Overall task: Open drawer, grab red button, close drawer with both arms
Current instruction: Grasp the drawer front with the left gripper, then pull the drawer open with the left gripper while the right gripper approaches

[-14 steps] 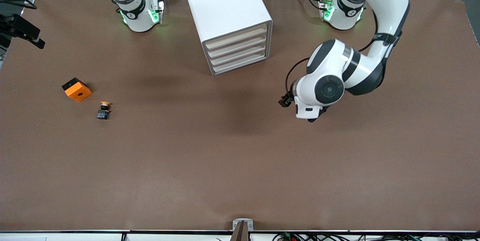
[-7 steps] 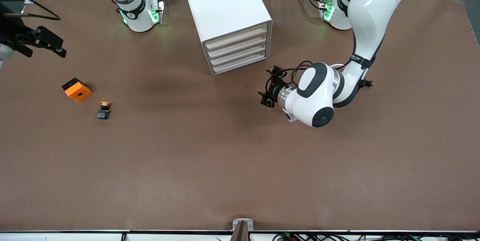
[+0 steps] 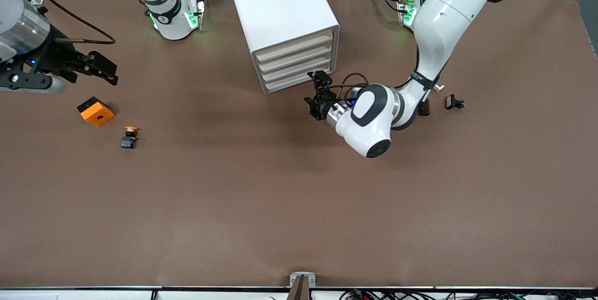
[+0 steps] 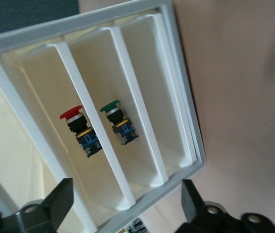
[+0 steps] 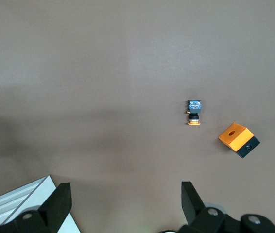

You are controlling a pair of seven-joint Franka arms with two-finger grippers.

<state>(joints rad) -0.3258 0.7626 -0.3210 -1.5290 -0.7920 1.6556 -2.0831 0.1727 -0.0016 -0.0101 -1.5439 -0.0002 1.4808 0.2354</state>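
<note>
The white cabinet (image 3: 280,5) stands mid-table near the arm bases, its four cream-fronted drawers (image 3: 295,63) all pushed in. My left gripper (image 3: 314,89) is open, just in front of the lowest drawer's corner toward the left arm's end. The left wrist view looks into the drawers (image 4: 55,97). The red-capped button (image 4: 80,131) lies in one of them. A green-capped button (image 4: 119,125) lies in the drawer just below. My left gripper (image 4: 126,204) holds nothing. My right gripper (image 3: 110,72) is open and empty over the table above the orange cube (image 3: 96,111).
An orange-yellow-capped button (image 3: 129,137) lies beside the orange cube; both show in the right wrist view, button (image 5: 193,112) and cube (image 5: 238,139). A small black part (image 3: 454,102) lies on the table toward the left arm's end.
My left arm swung its gripper toward the cabinet, up to the drawer fronts. My right arm came in over the table toward the orange cube.
</note>
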